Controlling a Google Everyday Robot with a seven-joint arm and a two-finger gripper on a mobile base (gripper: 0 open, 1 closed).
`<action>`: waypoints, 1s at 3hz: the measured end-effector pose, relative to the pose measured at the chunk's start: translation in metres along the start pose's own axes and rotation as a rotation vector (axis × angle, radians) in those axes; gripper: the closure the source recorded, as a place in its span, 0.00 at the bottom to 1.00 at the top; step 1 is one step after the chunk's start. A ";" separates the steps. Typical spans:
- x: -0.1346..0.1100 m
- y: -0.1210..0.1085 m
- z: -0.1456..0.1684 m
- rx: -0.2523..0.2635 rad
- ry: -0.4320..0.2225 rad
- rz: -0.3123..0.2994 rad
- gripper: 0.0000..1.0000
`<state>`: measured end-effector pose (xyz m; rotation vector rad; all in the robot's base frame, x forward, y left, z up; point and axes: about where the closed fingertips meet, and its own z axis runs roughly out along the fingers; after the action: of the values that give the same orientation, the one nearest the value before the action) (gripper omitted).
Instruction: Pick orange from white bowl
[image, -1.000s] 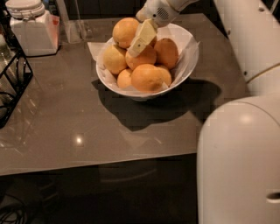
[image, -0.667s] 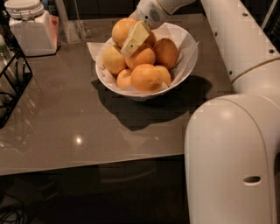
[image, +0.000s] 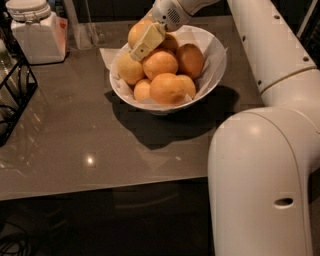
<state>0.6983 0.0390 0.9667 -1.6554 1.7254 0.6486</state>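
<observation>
The white bowl stands on the grey table, lined with white paper and piled with several orange and yellowish fruits. A large orange lies at the front of the pile, another in the middle, and one at the top back left. My gripper reaches in from the upper right and rests on the pile against the top back-left orange, between it and the middle one. The arm's white links fill the right side of the view.
A white lidded jar stands at the back left. A black wire rack sits at the left edge. A clear stand is behind the bowl's left. The table's front edge runs across the lower middle.
The gripper has shifted a little left across the top of the fruit pile. The arm's big lower link has swung left and nearer the camera. The fruits have not moved.
</observation>
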 end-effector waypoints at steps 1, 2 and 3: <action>0.000 0.000 0.000 0.000 0.000 0.000 0.63; 0.000 0.000 0.000 0.000 0.000 0.000 0.87; 0.000 0.000 0.000 0.000 0.000 0.000 1.00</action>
<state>0.6984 0.0390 0.9668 -1.6554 1.7253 0.6486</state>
